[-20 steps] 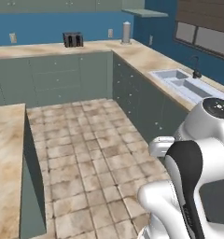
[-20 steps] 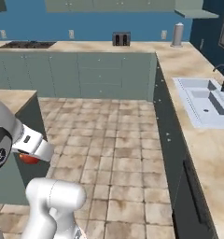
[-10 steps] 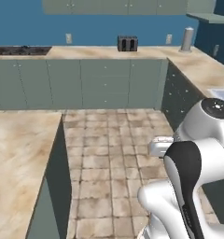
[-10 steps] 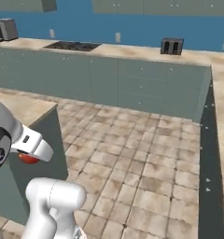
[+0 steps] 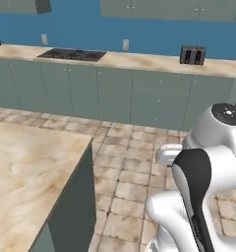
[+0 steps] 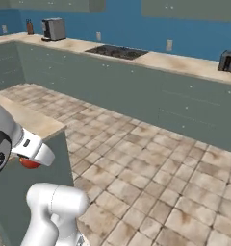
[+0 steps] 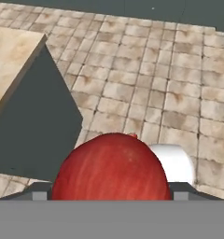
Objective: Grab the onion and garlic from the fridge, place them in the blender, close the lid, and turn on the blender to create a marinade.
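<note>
Base swung left, onion (image 7: 112,167) clamped btwn fingers (image 7: 39,192)

A blue wall (image 5: 139,42) backs grey-green cabinets (image 5: 115,93) under a beige countertop (image 5: 139,60). The floor (image 6: 151,158) is tan tile. A toaster (image 5: 192,54) sits there.

A red-orange onion (image 6: 29,164) peeks out beneath the white arm's wrist at the near left, above the island's grey side (image 6: 35,168). Across the tiled floor (image 6: 151,168), the far counter (image 6: 185,65) carries a cooktop (image 6: 116,51), coffee machine (image 6: 53,29) and toaster (image 6: 229,61).
</note>
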Available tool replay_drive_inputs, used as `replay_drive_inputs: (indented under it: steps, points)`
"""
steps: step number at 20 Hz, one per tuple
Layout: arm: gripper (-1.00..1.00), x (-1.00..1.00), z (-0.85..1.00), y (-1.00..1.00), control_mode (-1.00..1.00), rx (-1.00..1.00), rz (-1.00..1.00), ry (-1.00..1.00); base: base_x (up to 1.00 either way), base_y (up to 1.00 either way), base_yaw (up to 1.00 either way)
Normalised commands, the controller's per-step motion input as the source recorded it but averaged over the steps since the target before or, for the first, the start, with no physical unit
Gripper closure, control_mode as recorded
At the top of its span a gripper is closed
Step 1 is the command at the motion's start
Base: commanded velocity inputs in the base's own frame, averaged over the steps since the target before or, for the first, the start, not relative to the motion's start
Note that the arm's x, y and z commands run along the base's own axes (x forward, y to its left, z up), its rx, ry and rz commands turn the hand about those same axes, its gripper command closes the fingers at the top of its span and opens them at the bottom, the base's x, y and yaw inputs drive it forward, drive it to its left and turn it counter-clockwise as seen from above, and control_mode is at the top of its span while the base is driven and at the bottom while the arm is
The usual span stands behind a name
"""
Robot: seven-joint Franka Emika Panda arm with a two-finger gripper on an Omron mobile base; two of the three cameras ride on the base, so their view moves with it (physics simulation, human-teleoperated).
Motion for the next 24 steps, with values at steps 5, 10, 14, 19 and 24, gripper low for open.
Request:
replay_drive_inputs:
  steps: [5,10,14,19,24]
  points:
    - [1.0,0.0,0.0,0.0,1.0,0.0,0.0,0.0,1.0,-0.52,0.46]
    - [1.0,0.0,0.0,0.0,1.0,0.0,0.0,0.0,1.0,-0.6,0.45]
    - [1.0,0.0,0.0,0.0,1.0,0.0,0.0,0.0,1.0,-0.57,0.45]
    - [1.0,0.0,0.0,0.0,1.0,0.0,0.0,0.0,1.0,-0.54,0.47]
    - [1.0,0.0,0.0,0.0,1.0,0.0,0.0,0.0,1.0,-0.51,0.48]
